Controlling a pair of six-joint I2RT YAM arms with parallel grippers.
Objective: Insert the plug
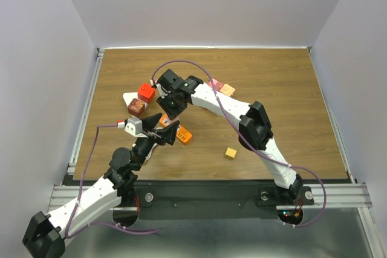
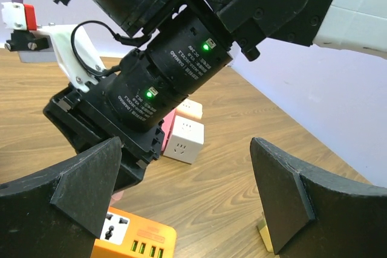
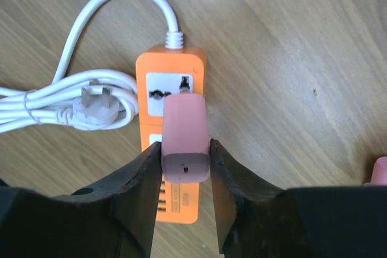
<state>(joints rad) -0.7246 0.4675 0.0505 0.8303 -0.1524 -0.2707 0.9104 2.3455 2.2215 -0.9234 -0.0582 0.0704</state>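
Top external view first: the wooden table (image 1: 290, 89), and the right arm (image 1: 254, 125) reaching in an arch across it, its right gripper (image 1: 175, 104) pointed down. The left arm (image 1: 97, 191) stretches up from the near corner, and its left gripper (image 1: 166, 132) sits just beside the right one.

Left wrist view: the left gripper's jaws are spread wide with nothing between them. The right arm's wrist looms straight ahead of the fingertips.

Under the right gripper lies the orange power strip (image 3: 172, 64), flat on the wood. Its long axis runs straight away from the wrist. From the strip's far end a white cable (image 3: 91, 16) loops off and coils to the left of the fingers. A white cube socket (image 2: 184, 140) stands beyond the left gripper's jaws.

Now the pink plug (image 3: 185, 137): it's between the right gripper's two fingers (image 3: 142, 179), which are opening. Its long axis is in line with the strip, and its far end points away from the wrist over the strip's universal socket. Whether it touches the strip, I can't tell, and the prongs are hidden.
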